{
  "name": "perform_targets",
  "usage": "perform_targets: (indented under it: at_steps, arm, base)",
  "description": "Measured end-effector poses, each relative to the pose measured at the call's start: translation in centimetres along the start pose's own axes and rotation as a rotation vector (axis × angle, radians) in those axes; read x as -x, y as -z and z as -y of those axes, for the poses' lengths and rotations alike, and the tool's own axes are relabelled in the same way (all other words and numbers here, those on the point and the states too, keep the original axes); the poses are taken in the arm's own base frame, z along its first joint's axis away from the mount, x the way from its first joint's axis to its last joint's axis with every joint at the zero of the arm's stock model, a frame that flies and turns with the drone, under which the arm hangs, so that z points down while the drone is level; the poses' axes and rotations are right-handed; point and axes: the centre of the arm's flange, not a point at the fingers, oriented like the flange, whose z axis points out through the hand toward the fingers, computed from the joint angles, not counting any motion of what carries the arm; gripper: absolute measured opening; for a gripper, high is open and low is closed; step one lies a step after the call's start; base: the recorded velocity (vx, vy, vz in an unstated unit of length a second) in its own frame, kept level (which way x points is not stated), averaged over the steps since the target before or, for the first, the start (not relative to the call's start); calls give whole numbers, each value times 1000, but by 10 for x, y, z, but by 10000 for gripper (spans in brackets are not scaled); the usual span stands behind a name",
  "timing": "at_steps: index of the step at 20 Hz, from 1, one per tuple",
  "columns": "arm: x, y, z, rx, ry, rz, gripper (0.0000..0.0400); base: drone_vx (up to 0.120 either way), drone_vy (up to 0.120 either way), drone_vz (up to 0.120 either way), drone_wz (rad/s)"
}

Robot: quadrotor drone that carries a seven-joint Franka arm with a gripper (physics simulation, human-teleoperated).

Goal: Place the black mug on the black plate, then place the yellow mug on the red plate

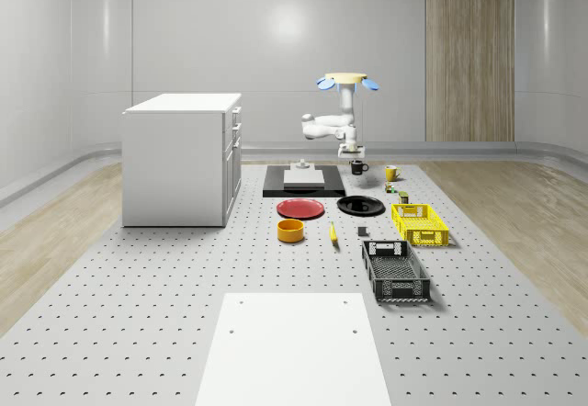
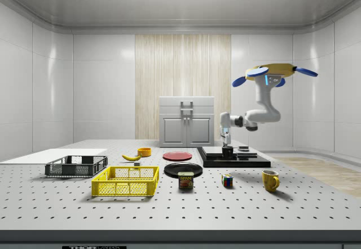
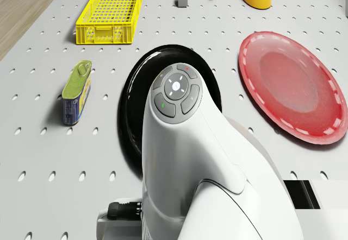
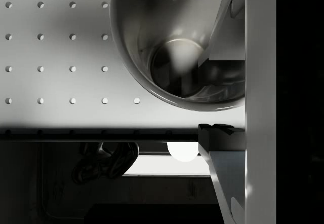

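The black mug [image 1: 357, 167] [image 2: 227, 152] is held up above the perforated table just beside a black slab [image 1: 303, 186]. My gripper [image 1: 354, 153] [image 2: 227, 142] [image 4: 215, 95] reaches down onto it and is closed on its wall. In the wrist view one finger [image 4: 225, 41] is inside the mug [image 4: 152, 36] and the other finger [image 4: 223, 158] is outside its wall, the wall gripped between them. The drone [image 1: 347, 80] [image 2: 271, 71] hovers above the mug. The yellow mug [image 1: 391, 174] [image 2: 270, 179] stands apart nearby. The black plate [image 1: 360, 206] [image 3: 130, 104] and the red plate [image 1: 300, 208] [image 3: 293, 85] lie side by side, both bare.
A can [image 3: 76, 92] and a puzzle cube [image 2: 227, 180] sit near the yellow mug. Further along the table are a yellow basket [image 1: 420, 223], a black basket [image 1: 395, 270], an orange bowl [image 1: 290, 231] and a banana [image 1: 333, 231]. A white cabinet [image 1: 184, 158] stands at the whole-scene view's left.
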Motion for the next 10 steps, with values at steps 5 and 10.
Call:
perform_targets:
  at_steps: [5,10]
  arm:
    - [0,0,0,0,0,0,110]
    - [0,0,0,0,0,0,110]
  base:
    - [120,0,0,0]
    - [120,0,0,0]
